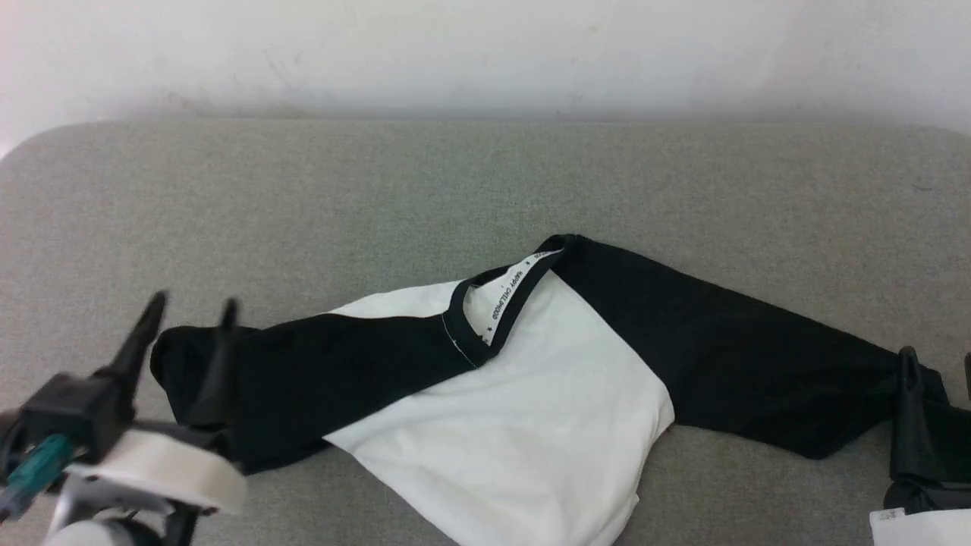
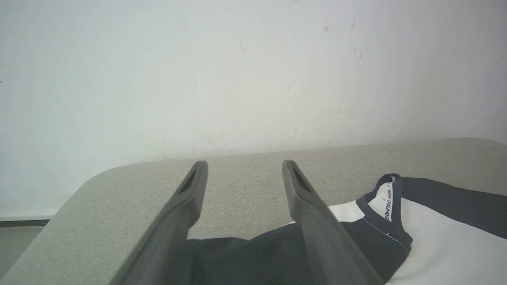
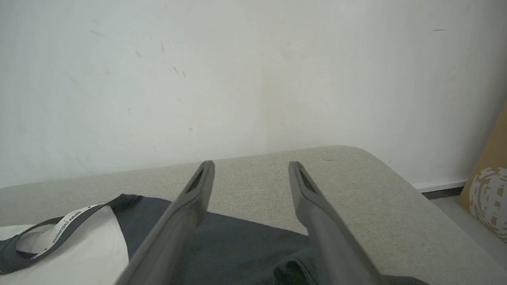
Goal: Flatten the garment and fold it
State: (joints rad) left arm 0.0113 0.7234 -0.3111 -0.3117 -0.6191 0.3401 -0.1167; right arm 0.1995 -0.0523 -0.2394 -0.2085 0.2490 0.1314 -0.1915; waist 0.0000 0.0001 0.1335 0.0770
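Head view first: one garment lies spread on the grey padded surface, white body in the middle and running towards the near edge. Two black sleeves, count them, one stretched out to each side. One black neckband sits open at the top, with one white printed tape showing inside it. Behind it all, a pale wall.

Lower left, the left gripper hangs over the end of the sleeve on that side, its two dark fingers plainly apart and nothing between them. Lower right, the right gripper sits at the end of the other sleeve. One finger is clear and the second is cut by the frame edge, with a gap between the two.

Left wrist view: the left gripper shows two fingers spread wide. Black sleeve cloth of the garment lies below and between them, unpinched. The tape stands off to the right.

Right wrist view: the right gripper again shows two fingers, spread apart. The dark sleeve of the garment lies under them, with a small fold of it near the bottom edge, and nothing is gripped. The tape curves at far left. One cardboard box stands on the floor past the surface's rounded corner.
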